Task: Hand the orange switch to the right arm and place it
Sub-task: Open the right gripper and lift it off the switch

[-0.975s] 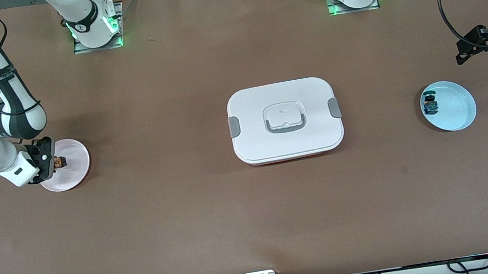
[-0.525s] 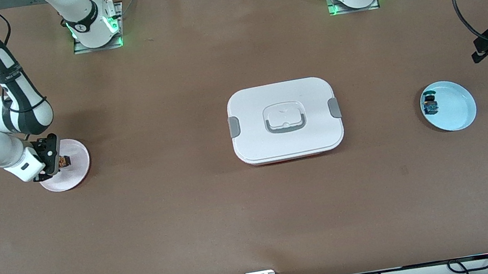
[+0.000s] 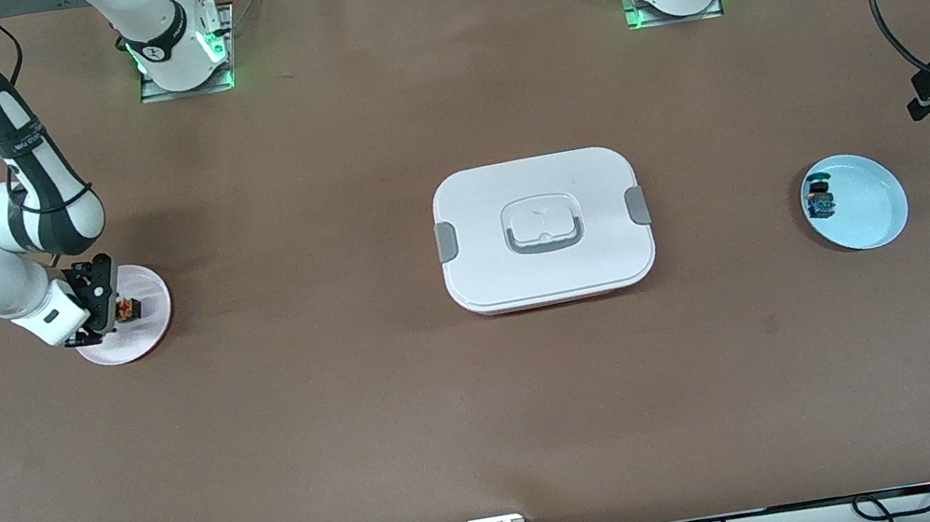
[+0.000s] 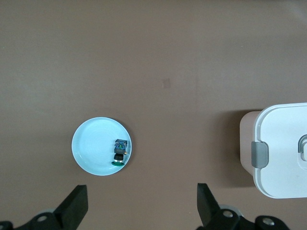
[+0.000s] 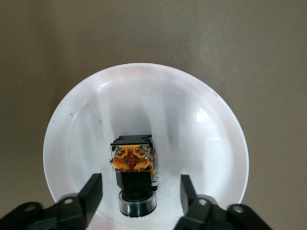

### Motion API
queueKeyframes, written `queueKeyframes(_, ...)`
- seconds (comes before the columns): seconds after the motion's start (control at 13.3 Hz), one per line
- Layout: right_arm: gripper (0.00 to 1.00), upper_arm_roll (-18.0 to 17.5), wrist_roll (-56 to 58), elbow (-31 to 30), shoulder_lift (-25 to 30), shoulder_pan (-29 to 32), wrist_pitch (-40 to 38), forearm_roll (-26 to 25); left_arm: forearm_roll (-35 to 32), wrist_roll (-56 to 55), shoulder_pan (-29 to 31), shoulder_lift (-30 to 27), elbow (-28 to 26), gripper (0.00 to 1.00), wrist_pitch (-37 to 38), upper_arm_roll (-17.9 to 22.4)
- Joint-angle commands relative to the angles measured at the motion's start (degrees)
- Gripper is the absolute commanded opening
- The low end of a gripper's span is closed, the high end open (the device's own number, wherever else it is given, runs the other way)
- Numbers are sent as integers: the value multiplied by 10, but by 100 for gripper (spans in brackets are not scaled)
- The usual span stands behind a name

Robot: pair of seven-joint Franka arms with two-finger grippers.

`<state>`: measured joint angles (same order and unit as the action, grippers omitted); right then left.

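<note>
The orange switch [image 5: 133, 165] lies on its side on the pink plate [image 5: 211, 139], directly between the parted fingers of my right gripper [image 5: 139, 191]; a gap shows on each side, so I grip nothing. Its long axis runs along the gap between my fingers, the round button end toward my wrist and the orange terminal end away. Nothing else shares the plate. One white lidded container [image 3: 543, 229] sits mid-table. Toward the left arm's end lies one blue plate [image 3: 867, 208] carrying one blue-green switch [image 3: 819, 199]. My left gripper [image 4: 141, 206] waits above the table near that plate, fingers spread wide and empty. Counts: two plates, two switches, one container.
</note>
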<state>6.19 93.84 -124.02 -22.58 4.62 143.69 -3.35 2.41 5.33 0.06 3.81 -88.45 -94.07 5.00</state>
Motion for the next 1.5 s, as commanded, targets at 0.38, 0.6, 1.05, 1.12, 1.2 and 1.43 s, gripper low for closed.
queueKeyframes(0.38,100,-14,13,-4,66,4,-13,-2,4,1,4,19,23,100,16,-2)
queueKeyframes(0.6,100,-23,10,67,74,4,-97,26,3,-1,4,21,24,100,17,-2)
queueKeyframes(1.05,100,-37,-34,214,63,-12,-231,67,-23,-1,-1,21,24,100,16,-8)
queueKeyframes(1.12,100,-37,-51,233,63,-13,-256,67,-28,-1,-1,21,24,100,16,-9)
queueKeyframes(1.2,100,-37,-74,255,62,-16,-288,68,-28,-1,-1,21,24,100,16,-9)
queueKeyframes(1.43,100,-37,-167,306,63,-23,-376,70,-28,-1,-1,21,24,100,16,-9)
